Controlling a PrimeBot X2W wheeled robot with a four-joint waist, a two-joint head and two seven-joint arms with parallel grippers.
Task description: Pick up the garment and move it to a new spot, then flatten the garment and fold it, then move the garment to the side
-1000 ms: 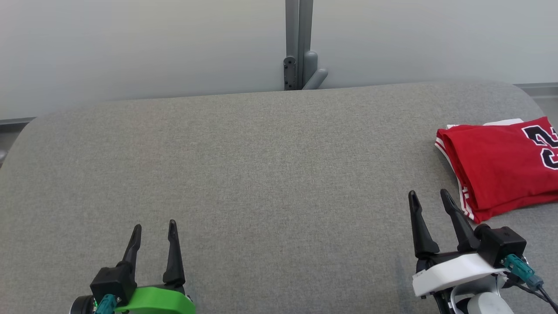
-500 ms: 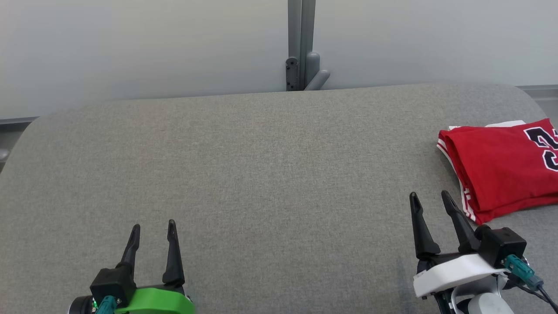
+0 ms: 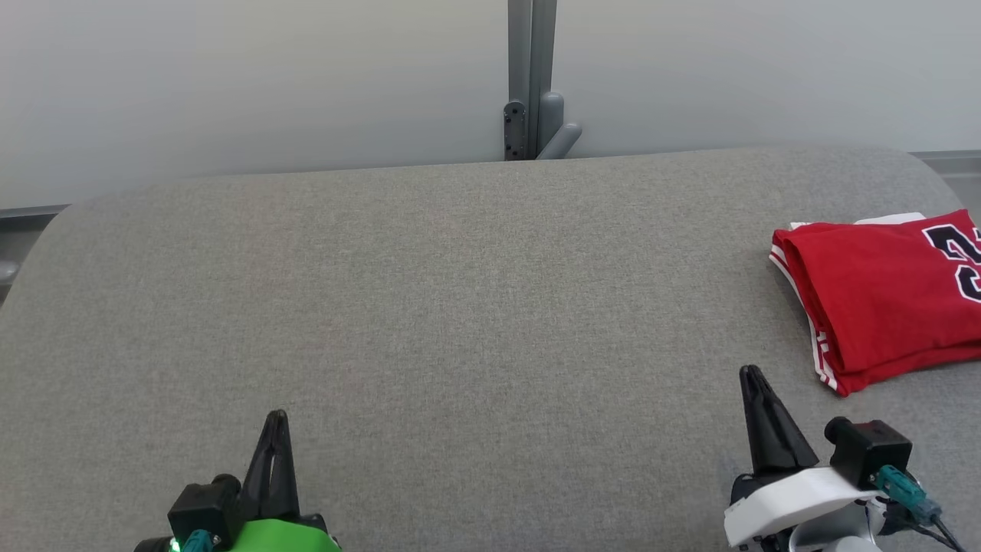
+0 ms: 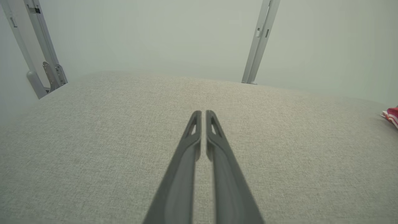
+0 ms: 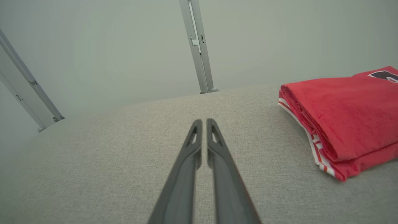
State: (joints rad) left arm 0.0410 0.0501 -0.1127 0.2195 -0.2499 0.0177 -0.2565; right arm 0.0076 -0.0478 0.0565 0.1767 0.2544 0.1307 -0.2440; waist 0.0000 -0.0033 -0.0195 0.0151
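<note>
The garment [image 3: 881,295] is a red jersey with white trim and a black number, folded into a neat stack at the right edge of the grey table [image 3: 460,307]. The right wrist view has the garment [image 5: 345,118] at its right side, and a red corner of it [image 4: 392,114] peeks into the left wrist view. My right gripper [image 3: 753,374] is shut and empty near the front, left of the garment and apart from it. Low at the front left, my left gripper [image 3: 276,418] is shut with nothing in it; its fingertips [image 4: 202,113] meet over bare cloth.
A grey metal post with a bracket [image 3: 530,84] stands behind the table's far edge against a pale wall. The table's rounded corners fall away at the far left [image 3: 54,222] and far right [image 3: 931,165].
Both grippers have gone from open to shut and drawn back toward the bottom of the head view. The garment lies where it was.
</note>
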